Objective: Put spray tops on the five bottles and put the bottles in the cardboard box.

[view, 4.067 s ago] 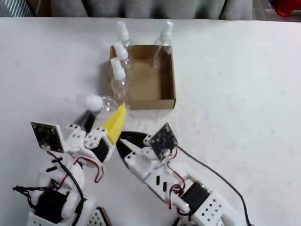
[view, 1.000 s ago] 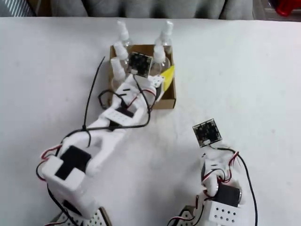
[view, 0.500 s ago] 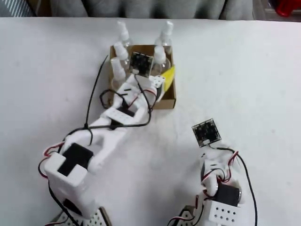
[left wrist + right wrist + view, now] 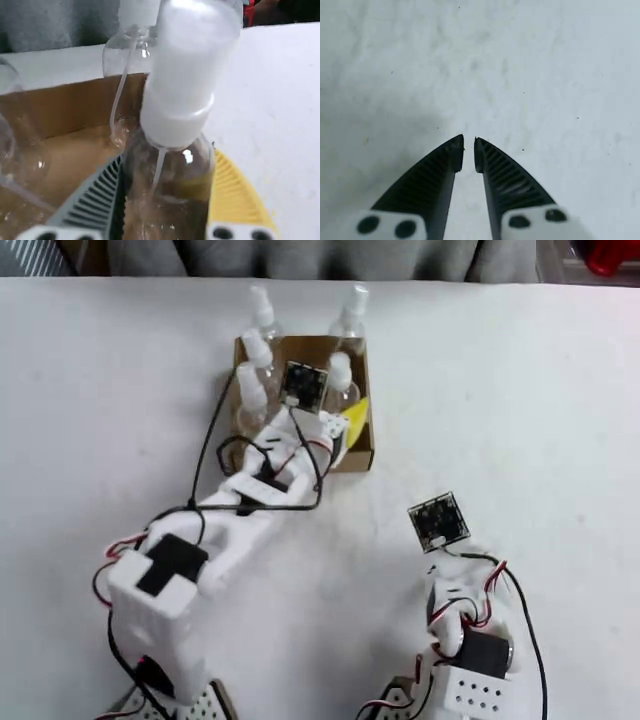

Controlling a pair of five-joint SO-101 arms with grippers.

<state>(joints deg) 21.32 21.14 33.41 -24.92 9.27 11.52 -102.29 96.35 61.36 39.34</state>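
My left gripper is shut on a clear bottle with a white spray top, held upright over the right side of the cardboard box. The grey and yellow fingers clamp the bottle's body just above the box's brown wall. Two capped bottles stand at the box's left side, and two more stand at its far wall. My right gripper hangs shut over bare white table, nothing in it.
The right arm is folded back near the front of the table, right of the box. The left arm stretches diagonally from the front left to the box. White table lies open to the right.
Four seconds ago both arms were at the front with the bottle between them. The left arm has since carried it to the box; the right arm drew back. In the last second, the bottle shifted slightly.
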